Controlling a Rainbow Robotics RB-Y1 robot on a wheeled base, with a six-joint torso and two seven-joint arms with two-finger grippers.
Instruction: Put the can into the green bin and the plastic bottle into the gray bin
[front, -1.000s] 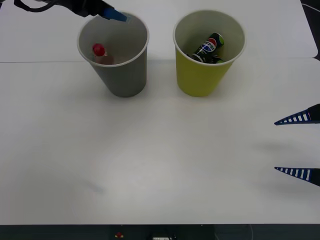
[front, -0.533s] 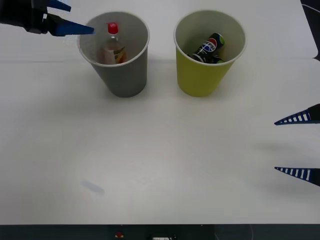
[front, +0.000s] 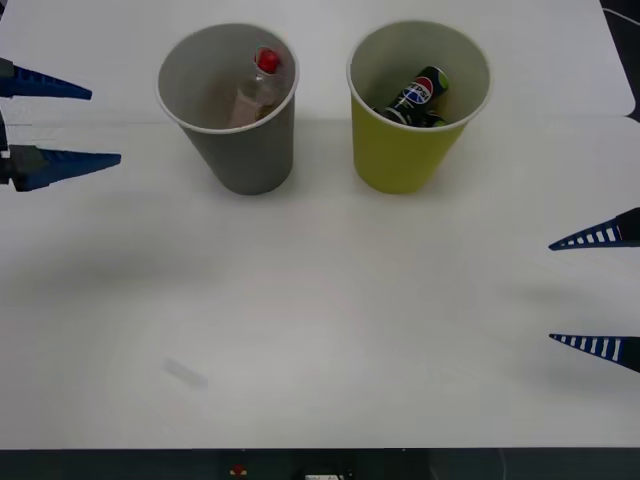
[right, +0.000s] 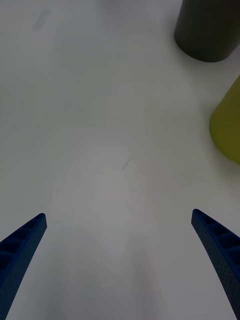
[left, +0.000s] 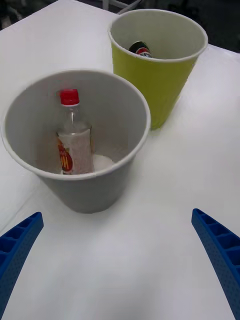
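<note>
Inside gray bin (front: 240, 150): plastic bottle (front: 258, 85); Pepsi can (front: 418, 95) in green bin (front: 400, 150). Left gripper (front: 60, 125), right gripper (front: 590, 292) spread, empty.

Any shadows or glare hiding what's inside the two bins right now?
Front view: soft even light, and the can in the green bin reads clearly. Left wrist view: the bottle in the gray bin is sharp, no glare. Right wrist view: bin walls look dark, insides hidden.
</note>
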